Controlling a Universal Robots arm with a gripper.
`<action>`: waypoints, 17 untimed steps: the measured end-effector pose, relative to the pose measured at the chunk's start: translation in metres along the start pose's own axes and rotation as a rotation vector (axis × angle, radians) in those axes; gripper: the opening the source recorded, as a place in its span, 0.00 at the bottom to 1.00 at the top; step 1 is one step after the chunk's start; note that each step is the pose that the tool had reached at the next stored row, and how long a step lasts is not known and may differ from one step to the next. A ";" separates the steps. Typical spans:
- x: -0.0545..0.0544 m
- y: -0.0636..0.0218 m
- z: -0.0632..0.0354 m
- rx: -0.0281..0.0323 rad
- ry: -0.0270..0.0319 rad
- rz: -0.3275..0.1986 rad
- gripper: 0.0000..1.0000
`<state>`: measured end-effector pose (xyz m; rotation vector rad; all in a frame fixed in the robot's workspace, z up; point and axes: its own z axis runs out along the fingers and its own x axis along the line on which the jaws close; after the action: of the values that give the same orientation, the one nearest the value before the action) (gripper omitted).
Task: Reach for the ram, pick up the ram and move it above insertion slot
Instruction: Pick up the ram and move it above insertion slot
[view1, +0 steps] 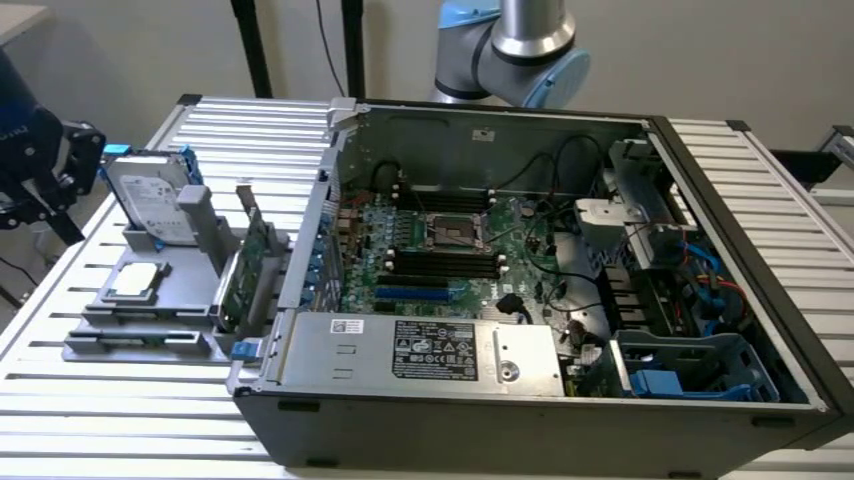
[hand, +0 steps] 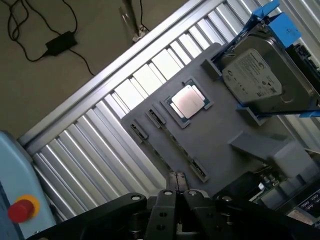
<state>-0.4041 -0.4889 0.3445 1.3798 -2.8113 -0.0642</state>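
My gripper hangs above the grey parts holder, over the edge with the small clip slots. Its two black fingers are pressed together and nothing shows between them. In the exterior view the dark gripper is at the far left, beside the holder and level with the hard drive's top. The ram is out of view; no long green stick stands in the holder's slots or in the gripper. The black memory slots lie in the middle of the motherboard inside the open case.
The holder carries a silver hard drive in a blue bracket, a processor chip and an upright green expansion card. The open computer case stands to the exterior view's right. A red button sits on a pale blue box.
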 end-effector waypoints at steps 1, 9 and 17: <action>0.000 0.0000 0.0000 0.0002 0.0005 -0.019 0.11; 0.000 0.0000 0.0000 0.0040 0.0025 -0.164 0.11; 0.000 0.0000 0.0000 0.0095 0.0034 -0.310 0.11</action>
<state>-0.4041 -0.4889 0.3445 1.8022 -2.5706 -0.0501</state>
